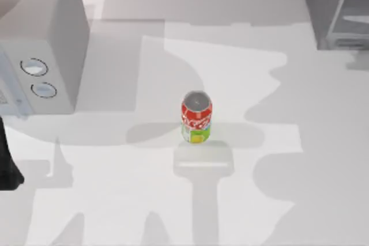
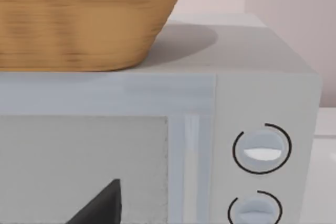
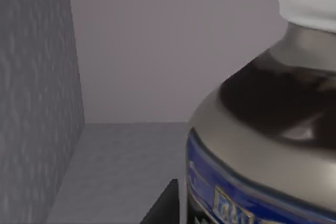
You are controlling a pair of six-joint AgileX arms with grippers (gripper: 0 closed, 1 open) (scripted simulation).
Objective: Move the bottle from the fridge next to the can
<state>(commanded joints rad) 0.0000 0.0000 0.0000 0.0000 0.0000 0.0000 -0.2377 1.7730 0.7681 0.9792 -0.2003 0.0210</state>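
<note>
Closest to the right wrist camera, the bottle [image 3: 262, 129] stands upright inside the fridge [image 3: 37, 103], long axis vertical, white cap uppermost, blue label band below a dark shoulder; pale rear wall and grey floor lie behind it. One dark fingertip [image 3: 165, 205] of the right gripper shows just beside the label; whether the fingers are released or clenched on the bottle cannot be told.

Top view: the can [image 1: 196, 117] stands upright at mid-table, silver top toward the camera, well apart from the fridge [image 1: 337, 7] at the far right corner. At the left edge sits the light grey box with two round dials [image 1: 40, 44].

Left wrist view: the dial box [image 2: 157, 129] seen front-on, bearing a woven basket [image 2: 79, 19]; a dark finger [image 2: 102, 205] of the left gripper shows near it, grip state indeterminate.
</note>
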